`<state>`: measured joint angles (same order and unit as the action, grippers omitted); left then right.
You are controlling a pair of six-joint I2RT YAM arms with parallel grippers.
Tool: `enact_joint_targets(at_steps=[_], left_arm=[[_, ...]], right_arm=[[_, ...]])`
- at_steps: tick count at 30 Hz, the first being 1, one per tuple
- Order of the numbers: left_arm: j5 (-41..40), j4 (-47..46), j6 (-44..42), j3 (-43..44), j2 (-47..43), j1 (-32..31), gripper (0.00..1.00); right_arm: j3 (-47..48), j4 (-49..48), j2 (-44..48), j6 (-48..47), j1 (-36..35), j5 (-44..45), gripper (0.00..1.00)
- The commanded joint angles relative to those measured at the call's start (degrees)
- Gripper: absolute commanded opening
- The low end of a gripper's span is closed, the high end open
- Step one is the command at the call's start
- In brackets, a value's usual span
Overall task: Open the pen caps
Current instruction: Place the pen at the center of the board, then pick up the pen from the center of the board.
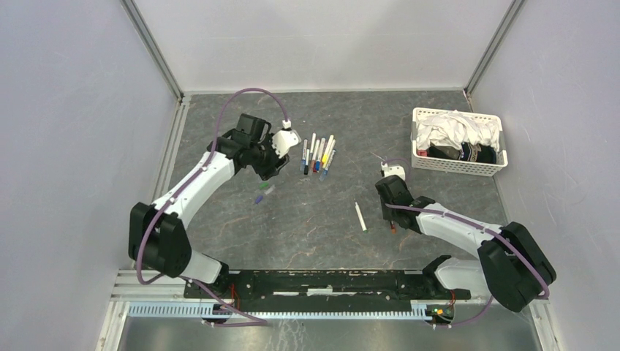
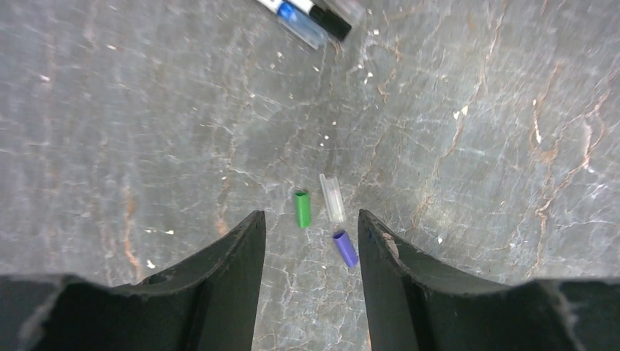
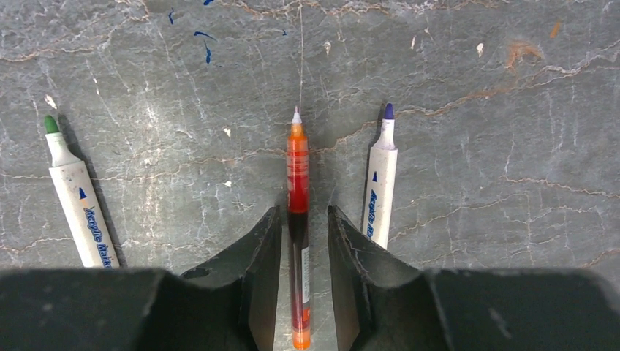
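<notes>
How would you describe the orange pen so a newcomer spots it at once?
Find the right claw, low over the grey table near the white basket. Three uncapped pens lie side by side below it; the orange pen is the middle one, between the claw's parted fingers. Its neighbours, the green-tipped pen and purple-tipped pen, have white barrels; its own is see-through orange-red.

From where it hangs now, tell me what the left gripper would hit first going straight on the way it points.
Probably the bare table, just beyond the purple cap, the green cap and a clear cap. Depth is unclear.
</notes>
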<state>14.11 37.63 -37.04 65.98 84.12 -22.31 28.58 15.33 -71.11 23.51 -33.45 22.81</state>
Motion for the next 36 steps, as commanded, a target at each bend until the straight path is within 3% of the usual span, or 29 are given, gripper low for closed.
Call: enact_joint_targets(at_steps=[1,10,15,18,20,22,25,36], left_arm=[[3.21,4.22,4.02,4.49,-5.14,0.24,0.57],[3.38,6.22,3.55,5.58,-9.08,0.32,0.61],[3.36,6.5,4.27,5.57,-10.03,0.42,0.62],[3.14,6.6,4.86,5.7,-11.03,0.53,0.72],[2.52,6.79,5.49,6.17,-11.77,0.64,0.85],[1.78,7.2,6.06,6.7,-12.59,0.65,0.97],[-0.17,7.5,6.45,7.19,-14.05,0.76,1.0],[-0.2,8.21,6.8,4.6,-19.13,1.03,1.0]], right_arm=[[-1.84,4.62,0.1,-0.58,1.32,2.42,0.33],[1.29,9.41,1.27,-0.96,2.81,6.68,0.26],[4.45,9.35,3.55,-2.29,2.8,4.43,0.27],[9.04,8.98,3.63,-2.32,2.77,1.07,0.31],[12.02,7.52,2.47,-2.29,2.71,-1.56,0.36],[15.82,6.73,-0.37,-1.42,2.69,-4.25,0.47],[22.55,5.6,-6.89,1.02,2.39,-9.02,0.55],[50.32,5.59,-36.15,6.56,-1.08,-14.28,0.54]])
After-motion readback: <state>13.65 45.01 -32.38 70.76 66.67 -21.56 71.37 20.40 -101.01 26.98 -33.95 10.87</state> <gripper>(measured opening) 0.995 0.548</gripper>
